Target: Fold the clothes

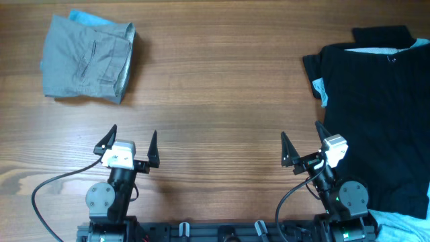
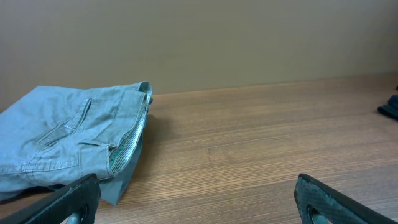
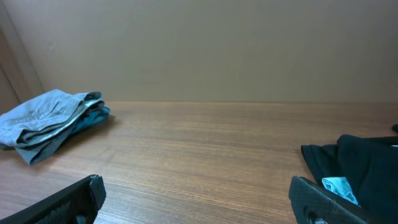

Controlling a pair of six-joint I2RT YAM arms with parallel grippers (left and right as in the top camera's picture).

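Wooden table (image 1: 215, 101) with grey shorts (image 1: 87, 59) folded at far left and black shirt (image 1: 376, 114) spread unfolded at right, left claw (image 1: 134, 130) and right claw (image 1: 300, 129) both wide open and empty near the front; pinching too little cloth would likely bunch the shirt.

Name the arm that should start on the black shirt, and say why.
Right. The right fingers are open beside the black shirt, which lies spread on that side. The left fingers are across the table, nearer the folded grey shorts.
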